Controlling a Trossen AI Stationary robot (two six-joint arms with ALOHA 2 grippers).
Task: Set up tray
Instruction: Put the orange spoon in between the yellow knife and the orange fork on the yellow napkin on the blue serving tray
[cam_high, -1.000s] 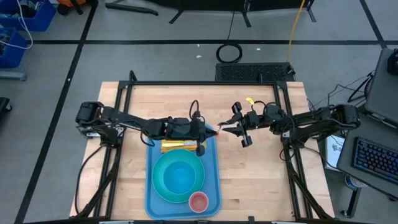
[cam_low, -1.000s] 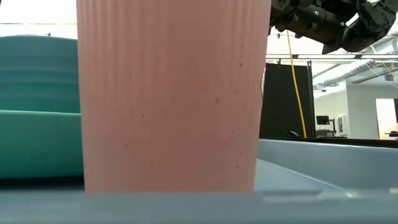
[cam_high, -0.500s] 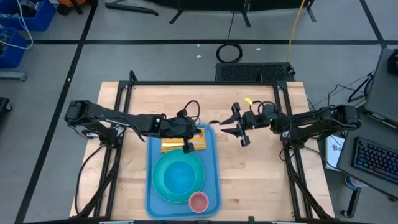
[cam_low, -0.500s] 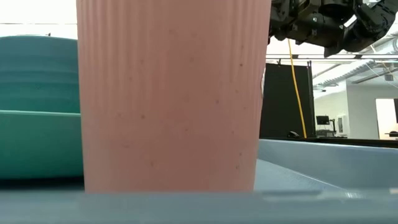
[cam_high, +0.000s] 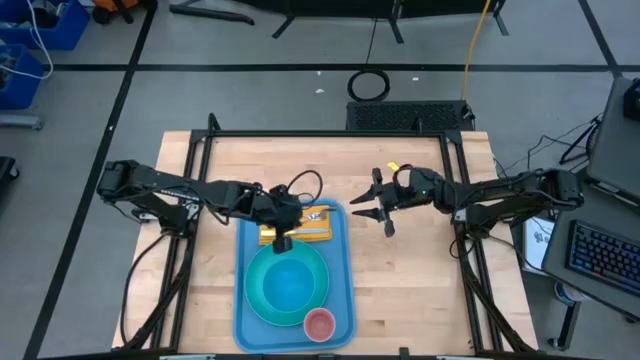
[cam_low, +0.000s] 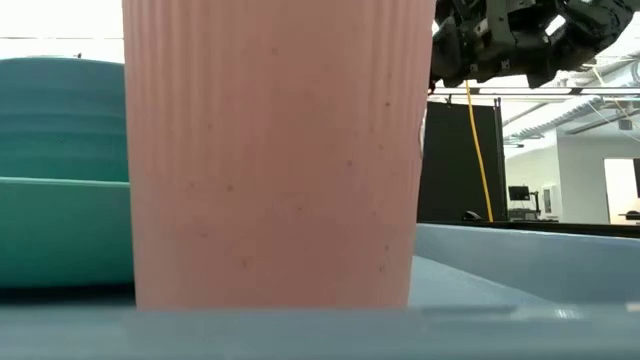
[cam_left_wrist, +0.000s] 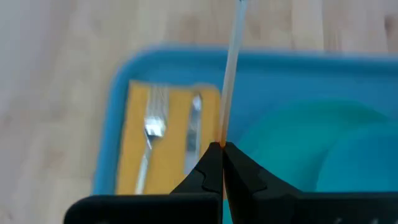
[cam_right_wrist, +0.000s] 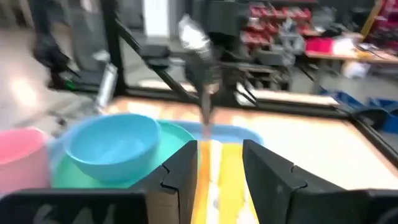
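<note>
I see a light wooden table (cam_high: 400, 280) with a black frame around it. One thing lies right on the wood — the big light-blue tray (cam_high: 340, 300), flat, near the middle and toward the near edge. The wood on both sides of it is bare. The arms' bases stand at the table's left and right edges.

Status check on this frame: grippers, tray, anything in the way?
Left gripper shut on a spoon over the tray. Right gripper open, beside the tray. Tray holds napkin with cutlery, plate, bowl, cup. Nothing in the way.
</note>
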